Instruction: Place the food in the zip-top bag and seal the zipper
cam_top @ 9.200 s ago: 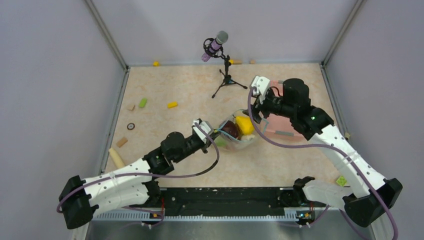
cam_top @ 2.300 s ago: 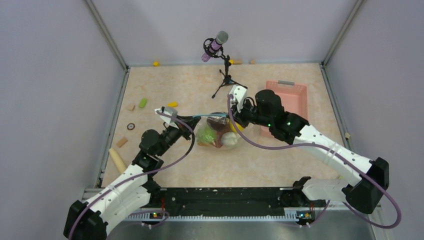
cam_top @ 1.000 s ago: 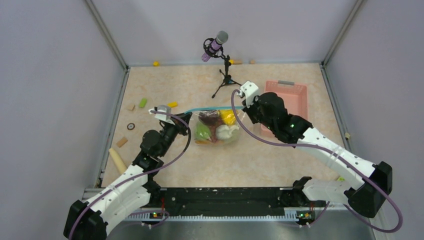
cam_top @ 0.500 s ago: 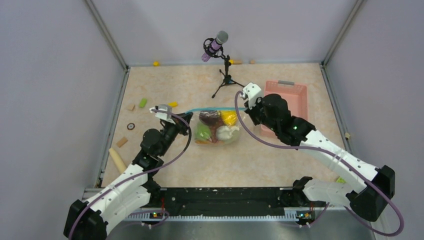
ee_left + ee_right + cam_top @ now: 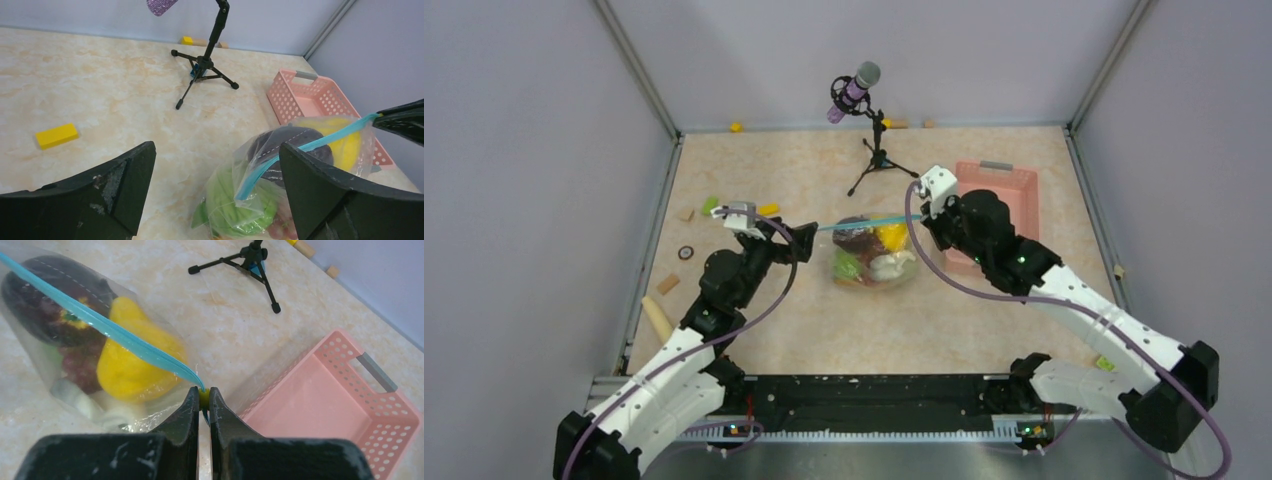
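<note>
The zip-top bag (image 5: 876, 262) lies mid-table with the food inside: green cabbage (image 5: 235, 210), a dark red piece (image 5: 45, 290), yellow fruit (image 5: 130, 365) and a white vegetable (image 5: 886, 266). Its blue zipper (image 5: 864, 221) runs slantwise over the food. My right gripper (image 5: 204, 396) is shut on the zipper's right end, pinching a small yellow-green tab. The zipper's (image 5: 305, 147) left end hangs free and droops over the cabbage. My left gripper (image 5: 216, 150) stands wide open just left of the bag, holding nothing. In the top view it is the left gripper (image 5: 801, 236).
A pink lattice basket (image 5: 1012, 190) stands right of the bag, behind my right gripper (image 5: 921, 216). A microphone on a tripod (image 5: 871, 152) stands behind the bag. Small blocks, yellow (image 5: 769, 209), green (image 5: 710, 205) and tan (image 5: 668, 284), lie at the left.
My left gripper has opened and let go of the zipper's left end, which now droops. The bag and my right gripper have shifted a little to the right.
</note>
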{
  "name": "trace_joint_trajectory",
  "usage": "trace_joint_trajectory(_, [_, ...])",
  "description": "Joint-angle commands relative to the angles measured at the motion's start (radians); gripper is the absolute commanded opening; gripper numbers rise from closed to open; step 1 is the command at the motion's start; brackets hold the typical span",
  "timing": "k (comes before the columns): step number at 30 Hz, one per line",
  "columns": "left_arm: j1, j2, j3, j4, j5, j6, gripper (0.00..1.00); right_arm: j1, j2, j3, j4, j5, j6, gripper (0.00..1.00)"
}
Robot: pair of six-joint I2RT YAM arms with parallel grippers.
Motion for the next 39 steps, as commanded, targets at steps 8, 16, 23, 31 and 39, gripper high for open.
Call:
trace_joint_trajectory(8, [0.004, -0.015, 0.075, -0.084, -0.221, -0.029, 0.98, -0.11, 0.347, 0.232, 0.047, 0.258, 0.101, 0.0])
trace_joint_trajectory(16, [0.005, 0.026, 0.101, -0.123, -0.301, -0.004, 0.98, -0.179, 0.528, 0.319, 0.124, 0.269, 0.08, 0.14])
trace_joint_trajectory(23, [0.004, 0.048, 0.108, -0.103, -0.35, 0.016, 0.98, -0.186, 0.531, 0.329, 0.193, 0.279, 0.074, 0.7])
trace_joint_trajectory(31, [0.004, 0.049, 0.119, -0.125, -0.399, -0.002, 0.98, -0.255, 0.377, 0.22, 0.273, 0.321, 0.287, 0.99])
trace_joint_trajectory(39, [0.004, 0.115, 0.271, -0.425, -0.61, -0.169, 0.98, -0.526, 0.161, 0.054, 0.138, 0.381, 0.561, 0.99])
